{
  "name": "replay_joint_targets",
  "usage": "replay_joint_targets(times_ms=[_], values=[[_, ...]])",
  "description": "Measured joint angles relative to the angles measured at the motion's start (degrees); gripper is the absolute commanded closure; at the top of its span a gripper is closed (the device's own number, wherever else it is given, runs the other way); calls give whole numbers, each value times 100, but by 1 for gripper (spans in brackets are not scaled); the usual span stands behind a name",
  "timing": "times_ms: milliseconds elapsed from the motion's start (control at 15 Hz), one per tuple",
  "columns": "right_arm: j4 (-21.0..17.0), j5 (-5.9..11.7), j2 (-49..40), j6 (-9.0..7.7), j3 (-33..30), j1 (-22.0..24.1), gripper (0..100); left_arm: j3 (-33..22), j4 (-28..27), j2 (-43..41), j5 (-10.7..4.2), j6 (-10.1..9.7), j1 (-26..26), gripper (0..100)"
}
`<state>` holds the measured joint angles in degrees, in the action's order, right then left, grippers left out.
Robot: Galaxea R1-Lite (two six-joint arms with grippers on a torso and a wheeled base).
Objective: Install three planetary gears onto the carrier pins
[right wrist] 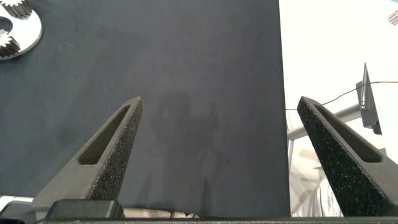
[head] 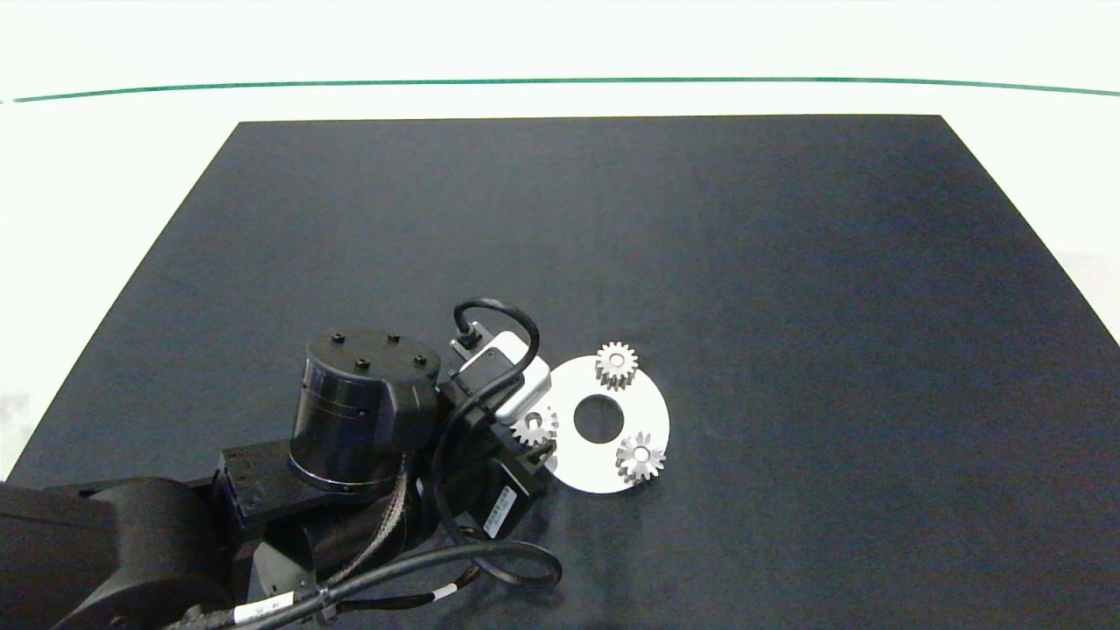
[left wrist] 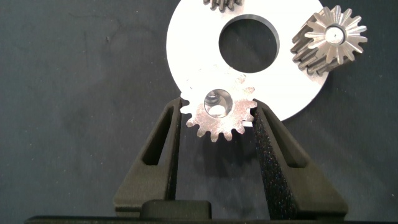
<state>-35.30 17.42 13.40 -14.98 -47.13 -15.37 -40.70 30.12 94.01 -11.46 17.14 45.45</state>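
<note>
The white disc (head: 584, 468) lies on the black mat, and two planetary gears (head: 616, 364) (head: 640, 457) sit on its carrier pins; one pin tip (left wrist: 334, 35) shows in a gear's bore. My left gripper (left wrist: 217, 109) is shut on the third gear (left wrist: 221, 114). This gear (head: 534, 427) hangs over the disc's rim (left wrist: 186, 56) nearest my left arm. Something pale shows through its bore, but I cannot tell whether it is a pin. My right gripper (right wrist: 221, 102) is open and holds nothing, off toward the mat's right side, out of the head view.
The black mat (head: 787, 306) covers most of the white table (head: 131, 157). In the right wrist view the mat's edge (right wrist: 283, 124) lies under the right gripper. The left arm's cables (head: 490, 560) loop over the mat near the front edge.
</note>
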Motion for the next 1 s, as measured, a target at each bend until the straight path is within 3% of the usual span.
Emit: replay_joint_targets(times_ms=[1000], values=[[-44,-11,-21,7,39,-17,0,-256,44,334,2,-22,22,93]])
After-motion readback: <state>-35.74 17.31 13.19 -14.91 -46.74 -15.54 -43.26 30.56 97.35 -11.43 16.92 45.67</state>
